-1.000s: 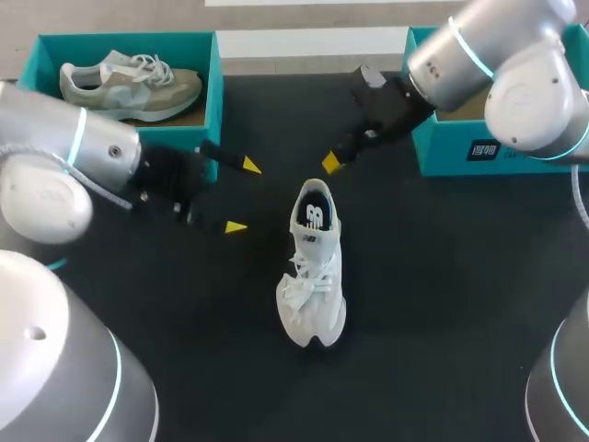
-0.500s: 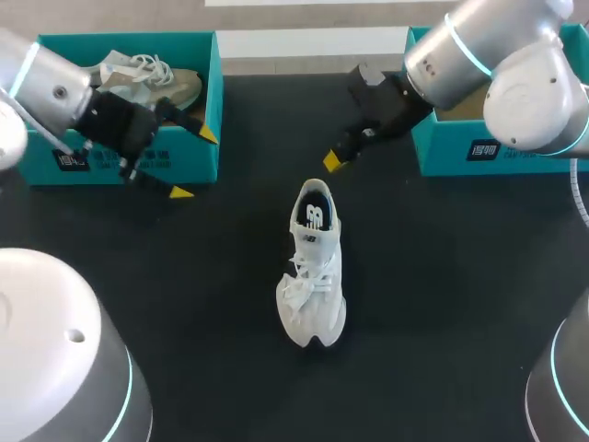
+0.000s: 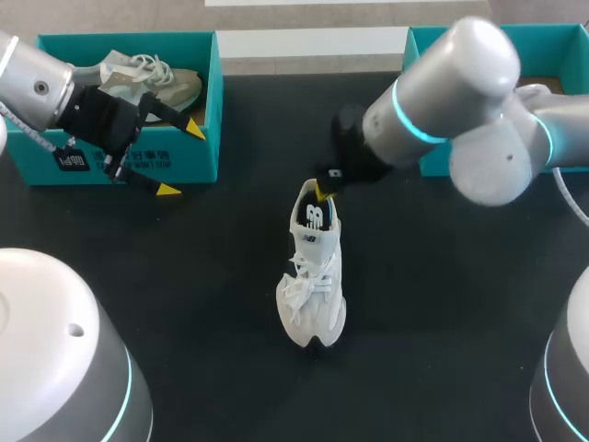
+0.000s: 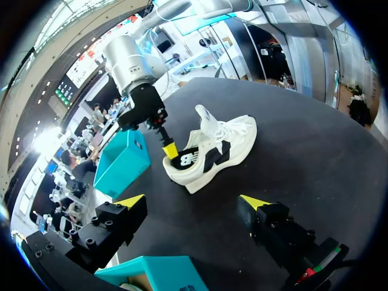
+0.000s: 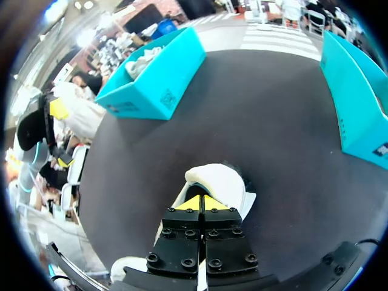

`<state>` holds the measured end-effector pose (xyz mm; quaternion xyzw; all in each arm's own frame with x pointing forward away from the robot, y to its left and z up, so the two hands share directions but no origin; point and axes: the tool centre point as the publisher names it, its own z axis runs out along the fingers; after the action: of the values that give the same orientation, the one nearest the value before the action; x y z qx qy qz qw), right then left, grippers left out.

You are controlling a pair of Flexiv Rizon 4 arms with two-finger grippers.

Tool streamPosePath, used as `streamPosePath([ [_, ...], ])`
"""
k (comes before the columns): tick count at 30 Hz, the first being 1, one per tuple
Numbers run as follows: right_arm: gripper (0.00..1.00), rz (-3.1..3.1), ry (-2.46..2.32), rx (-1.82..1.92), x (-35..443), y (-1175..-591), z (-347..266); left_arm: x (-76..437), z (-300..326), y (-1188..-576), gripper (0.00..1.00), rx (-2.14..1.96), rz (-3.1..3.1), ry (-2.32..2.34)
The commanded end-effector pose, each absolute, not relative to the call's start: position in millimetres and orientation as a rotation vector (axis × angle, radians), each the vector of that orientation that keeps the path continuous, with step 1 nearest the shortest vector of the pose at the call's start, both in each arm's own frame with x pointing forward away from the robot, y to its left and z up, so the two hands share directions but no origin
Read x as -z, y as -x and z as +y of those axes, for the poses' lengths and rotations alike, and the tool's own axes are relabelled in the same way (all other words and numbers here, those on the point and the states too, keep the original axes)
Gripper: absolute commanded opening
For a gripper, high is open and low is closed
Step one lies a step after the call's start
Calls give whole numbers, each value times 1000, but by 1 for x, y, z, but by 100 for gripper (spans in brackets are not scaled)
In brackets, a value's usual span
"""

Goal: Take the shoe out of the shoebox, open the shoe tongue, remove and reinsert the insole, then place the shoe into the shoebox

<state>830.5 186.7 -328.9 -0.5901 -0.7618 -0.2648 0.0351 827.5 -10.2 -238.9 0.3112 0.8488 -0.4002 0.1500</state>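
Right pincer [image 5: 200, 203], tips pressed together, at heel of white shoe [image 3: 313, 276]

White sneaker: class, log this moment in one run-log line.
white lace-up sneaker: on black table | right gripper: shut, at heel opening | left gripper: open, by teal cardboard shoebox

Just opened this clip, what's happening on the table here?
The white lace-up sneaker lies out on the black table, toe toward the robot. The right gripper, shut, hangs at its heel opening. The left gripper is open, off by the teal shoebox that holds a grey-green sneaker. Neither holds anything.
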Motion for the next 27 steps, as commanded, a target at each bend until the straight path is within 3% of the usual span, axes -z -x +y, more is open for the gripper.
streamPosePath([
  [1, 0, -2292, 2281, 748, 331, -824, 191, 239, -10, -826, 100, 1146, 2440, -895],
  [12, 0, -2281, 2297, 750, 330, -824, 190, 239, -10, -826, 100, 1146, 2440, -895],
  [27, 0, -2283, 2285, 457, 341, -798, 192, 239, -10, -826, 100, 1146, 2440, -895],
])
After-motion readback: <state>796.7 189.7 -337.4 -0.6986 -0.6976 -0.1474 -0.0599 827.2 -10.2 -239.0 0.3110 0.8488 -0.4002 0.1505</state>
